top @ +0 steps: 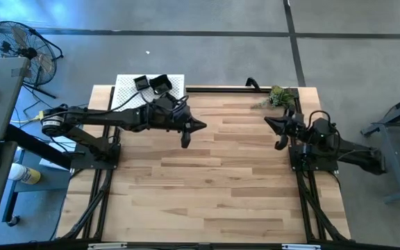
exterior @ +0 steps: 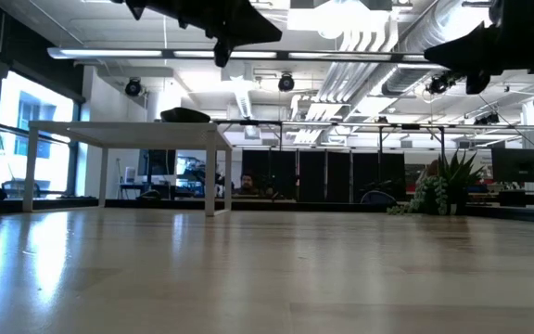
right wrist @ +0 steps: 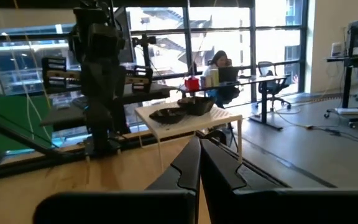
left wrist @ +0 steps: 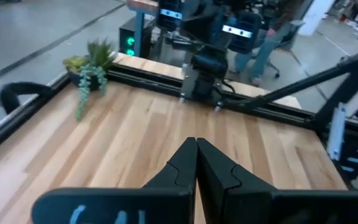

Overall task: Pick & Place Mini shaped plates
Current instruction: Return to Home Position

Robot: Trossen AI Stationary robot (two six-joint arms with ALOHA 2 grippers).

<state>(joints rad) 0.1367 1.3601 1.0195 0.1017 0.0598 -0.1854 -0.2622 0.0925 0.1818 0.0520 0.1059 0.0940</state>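
On the white perforated stand (top: pixel 125 89), glossy black mini shaped plates (top: pixel 160 83) sit side by side, seemingly all delivered, so left gripper (top: pixel 200 126) and right gripper (top: pixel 269 122) hover empty, fingers pressed shut.

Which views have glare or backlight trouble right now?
Low view: the ceiling lights flare, and window sheen streaks the table. Right wrist view: bright windows backlight the plates on the white stand, leaving them as dark outlines. High view: evenly lit, with only soft shadows.
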